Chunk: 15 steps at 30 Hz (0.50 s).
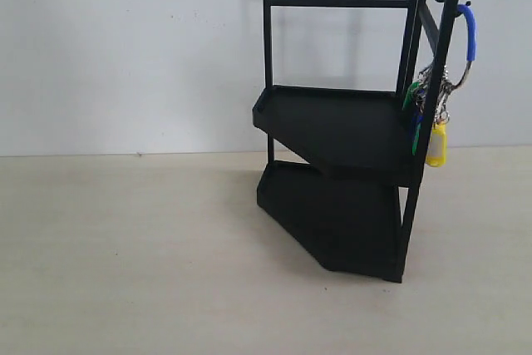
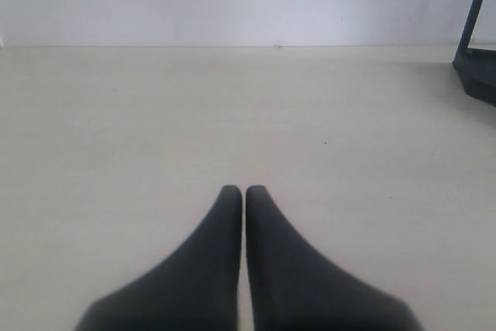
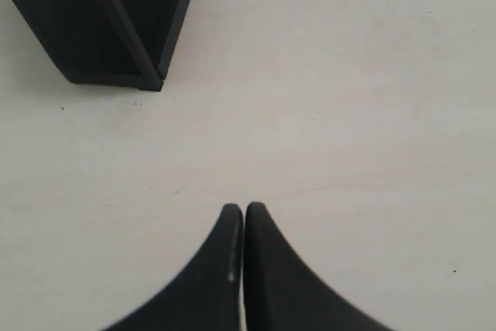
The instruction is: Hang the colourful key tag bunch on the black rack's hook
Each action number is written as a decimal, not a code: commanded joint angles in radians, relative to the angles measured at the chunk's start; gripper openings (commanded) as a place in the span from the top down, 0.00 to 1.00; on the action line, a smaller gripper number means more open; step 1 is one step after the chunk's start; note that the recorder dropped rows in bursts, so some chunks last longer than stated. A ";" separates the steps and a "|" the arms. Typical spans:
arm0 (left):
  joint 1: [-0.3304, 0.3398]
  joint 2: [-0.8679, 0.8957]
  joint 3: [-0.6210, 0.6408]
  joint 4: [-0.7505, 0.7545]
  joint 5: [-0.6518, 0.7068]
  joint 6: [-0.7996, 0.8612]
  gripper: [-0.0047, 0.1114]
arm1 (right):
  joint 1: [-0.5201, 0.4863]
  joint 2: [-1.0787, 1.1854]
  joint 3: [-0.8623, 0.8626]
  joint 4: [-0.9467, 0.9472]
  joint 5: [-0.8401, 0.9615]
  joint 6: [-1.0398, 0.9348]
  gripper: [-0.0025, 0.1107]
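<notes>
The black rack (image 1: pixel 349 122) stands at the right of the exterior view, with two angular trays and upright bars. From a small hook (image 1: pixel 462 6) at its top right corner hangs the colourful key tag bunch (image 1: pixel 434 110): a blue loop, metal rings, green and blue tags and a yellow tag lowest. Neither gripper appears in the exterior view. My left gripper (image 2: pixel 245 190) is shut with nothing in it, well above the bare table, with a rack corner (image 2: pixel 477 67) far off. My right gripper (image 3: pixel 244 207) is also shut and empty, above the table near the rack's base (image 3: pixel 101 21).
A pale wooden table (image 1: pixel 133 255) spreads left of and in front of the rack. A white wall (image 1: pixel 125 47) closes the back. Nothing else lies on the table in any view.
</notes>
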<state>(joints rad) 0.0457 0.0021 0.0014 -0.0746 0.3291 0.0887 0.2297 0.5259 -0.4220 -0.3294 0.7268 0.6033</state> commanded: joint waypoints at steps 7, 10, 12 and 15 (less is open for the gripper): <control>0.002 -0.002 -0.001 -0.007 -0.015 -0.010 0.92 | 0.003 -0.047 0.003 0.002 -0.036 0.000 0.98; 0.002 -0.002 -0.001 -0.007 -0.015 -0.010 0.92 | 0.001 -0.111 0.003 0.002 -0.036 0.000 0.98; 0.002 -0.002 -0.001 -0.007 -0.015 -0.010 0.92 | 0.001 -0.168 0.003 0.000 -0.036 -0.003 0.98; 0.002 -0.002 -0.001 -0.007 -0.015 -0.010 0.92 | 0.001 -0.259 0.003 -0.002 -0.032 -0.006 0.98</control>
<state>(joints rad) 0.0457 0.0021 0.0014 -0.0746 0.3291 0.0887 0.2297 0.3346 -0.4179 -0.3278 0.6993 0.6054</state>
